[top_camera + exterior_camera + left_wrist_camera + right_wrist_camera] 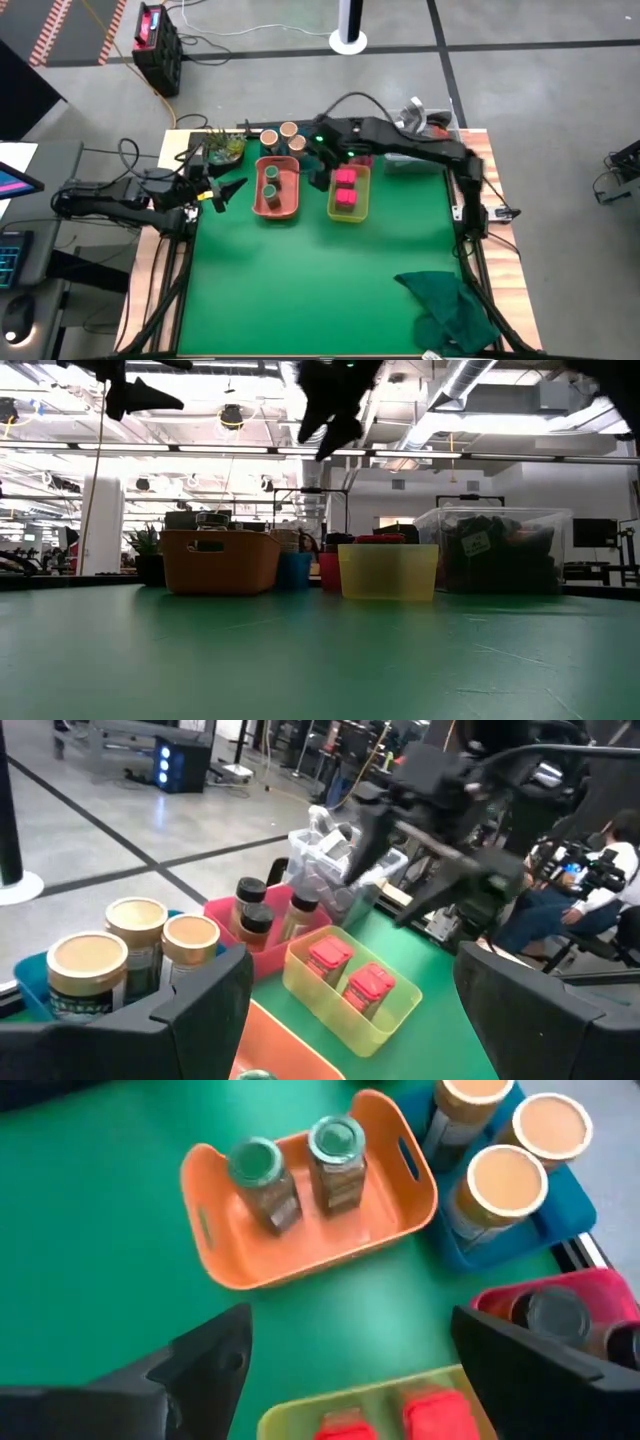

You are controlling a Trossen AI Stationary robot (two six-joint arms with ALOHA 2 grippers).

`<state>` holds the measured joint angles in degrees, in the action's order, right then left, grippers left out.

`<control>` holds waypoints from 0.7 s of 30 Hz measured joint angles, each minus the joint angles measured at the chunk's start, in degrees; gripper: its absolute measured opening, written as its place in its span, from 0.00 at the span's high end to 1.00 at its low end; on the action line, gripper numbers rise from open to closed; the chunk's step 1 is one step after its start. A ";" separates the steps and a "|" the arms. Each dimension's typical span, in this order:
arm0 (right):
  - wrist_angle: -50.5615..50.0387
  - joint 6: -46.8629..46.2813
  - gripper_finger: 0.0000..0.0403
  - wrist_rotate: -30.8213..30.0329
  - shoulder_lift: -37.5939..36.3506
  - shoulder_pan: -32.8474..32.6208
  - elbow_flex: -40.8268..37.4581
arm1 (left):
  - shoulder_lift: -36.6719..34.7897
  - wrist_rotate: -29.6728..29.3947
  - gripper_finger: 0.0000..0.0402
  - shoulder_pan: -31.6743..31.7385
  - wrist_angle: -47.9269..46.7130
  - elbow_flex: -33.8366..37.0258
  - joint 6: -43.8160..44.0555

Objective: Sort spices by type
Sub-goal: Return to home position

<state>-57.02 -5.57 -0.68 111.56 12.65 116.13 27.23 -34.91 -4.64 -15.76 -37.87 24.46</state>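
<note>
Two green-topped jars (290, 1175) stand in an orange tray (277, 190). Three tan-topped jars (505, 1155) fill a blue tray (283, 138). Black bottles (255, 912) sit in a red tray (590, 1295), and two magenta boxes (345, 188) stand in a yellow tray (350, 210). My right gripper (322, 170) hangs open and empty above the gap between the orange and yellow trays (352, 1325). My left gripper (228, 190) is open and empty, raised just left of the orange tray (355, 970).
A clear box of grey clutter (415, 150) stands at the far edge beside the red tray. A small plant (222, 148) is at the far left corner. A crumpled green cloth (450, 305) lies near the right front corner. A seated person (600, 870) is beyond the table.
</note>
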 joint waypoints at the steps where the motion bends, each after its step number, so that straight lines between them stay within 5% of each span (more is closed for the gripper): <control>1: 2.26 -0.91 0.10 -0.40 -2.34 -0.63 -3.59 | 0.01 -0.02 0.19 0.00 0.00 0.00 -0.02; 13: 38.86 -20.22 0.18 -11.03 -29.99 -6.09 -49.74 | 1.28 -2.70 0.19 0.02 -0.01 0.00 -0.86; 21: 44.16 -35.26 0.19 -11.75 -42.34 -7.73 -69.30 | -0.27 -3.68 0.19 0.00 1.94 0.00 -9.98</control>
<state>-12.86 -40.83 -12.43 69.22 4.93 46.83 26.96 -38.59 -4.64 -13.82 -37.87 14.49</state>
